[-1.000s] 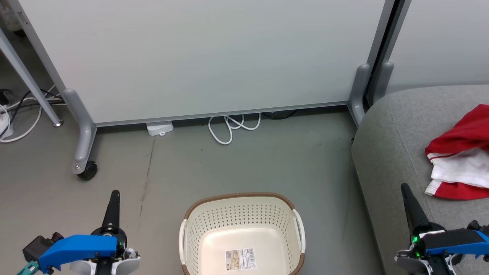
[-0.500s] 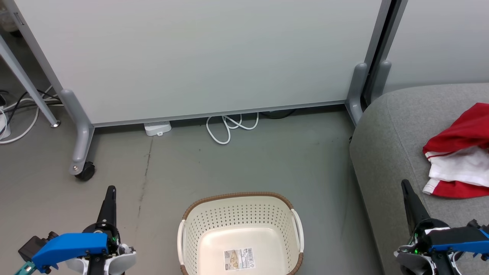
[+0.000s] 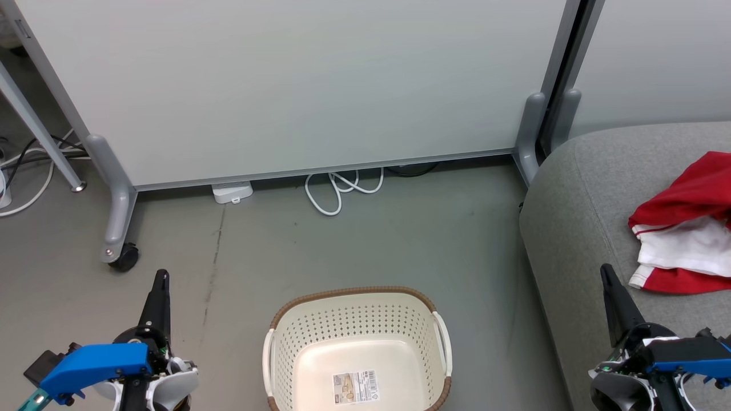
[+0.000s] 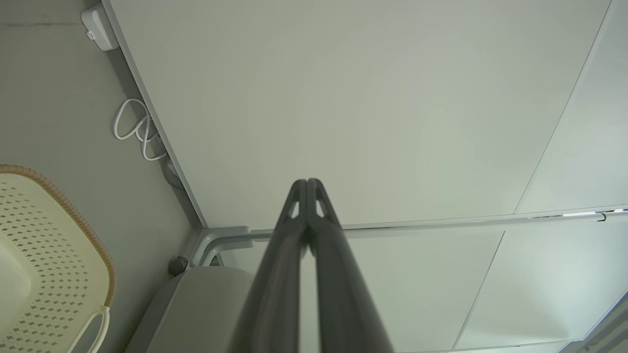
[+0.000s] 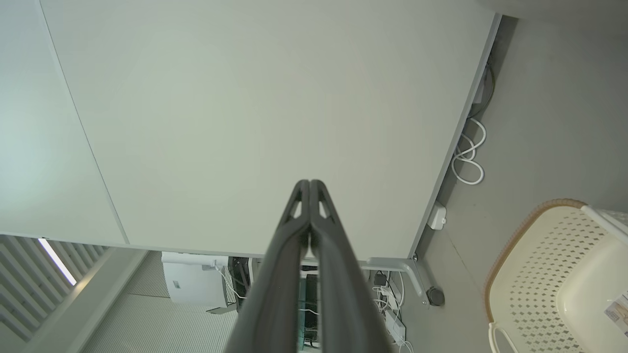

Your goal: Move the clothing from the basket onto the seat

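1. Clothing (image 3: 679,228): crumpled red-and-white heap on the grey seat (image 3: 571,228), cut off by the head view's right edge. Long axis runs roughly left-right.
2. Right gripper (image 3: 604,271): jaws closed, empty. The clothing lies ahead and to its right, not touching.
3. Left gripper (image 3: 162,275): jaws closed, empty, over the floor (image 3: 342,245), left of the basket (image 3: 354,292).

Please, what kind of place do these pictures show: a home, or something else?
Probably an office or lab corner arranged for testing, not a home: a pale partition panel on a caster wheel, a bare grey floor with a loose white cable, and a grey sofa near a laundry basket.
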Robot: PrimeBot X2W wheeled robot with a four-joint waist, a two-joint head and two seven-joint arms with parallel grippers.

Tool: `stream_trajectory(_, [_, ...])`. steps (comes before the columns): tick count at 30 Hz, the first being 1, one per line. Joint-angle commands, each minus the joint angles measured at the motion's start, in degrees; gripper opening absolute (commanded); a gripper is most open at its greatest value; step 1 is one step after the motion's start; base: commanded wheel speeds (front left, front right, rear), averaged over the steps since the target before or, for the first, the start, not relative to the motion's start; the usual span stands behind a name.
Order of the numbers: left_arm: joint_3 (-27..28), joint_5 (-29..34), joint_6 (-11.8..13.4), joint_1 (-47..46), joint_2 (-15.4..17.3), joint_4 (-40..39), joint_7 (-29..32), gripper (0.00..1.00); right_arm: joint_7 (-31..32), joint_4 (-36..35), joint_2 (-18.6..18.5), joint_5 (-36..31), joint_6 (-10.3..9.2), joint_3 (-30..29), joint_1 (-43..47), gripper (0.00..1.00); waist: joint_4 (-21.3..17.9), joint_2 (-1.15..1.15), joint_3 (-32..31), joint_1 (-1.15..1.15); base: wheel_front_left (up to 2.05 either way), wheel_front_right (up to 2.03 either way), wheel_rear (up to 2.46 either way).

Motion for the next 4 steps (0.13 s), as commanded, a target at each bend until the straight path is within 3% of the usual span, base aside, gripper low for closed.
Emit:
stream_trajectory(1, [0.5, -1.1, -0.1, -0.7, 0.0, -0.4, 0.5, 0.0, 0.3, -0.1, -0.4, 1.3, 0.02, 0.0, -0.7, 0.0, -0.1, 0.0, 0.0, 0.0, 0.0, 0.0, 0.0])
stream_trajectory(4, [0.7, -2.1, -0.1, -0.8, -0.1, -0.6, 0.8, 0.0, 0.4, -0.1, -0.4, 2.5, 0.02, 0.0, -0.8, 0.0, -0.2, 0.0, 0.0, 0.0, 0.0, 0.0, 0.0])
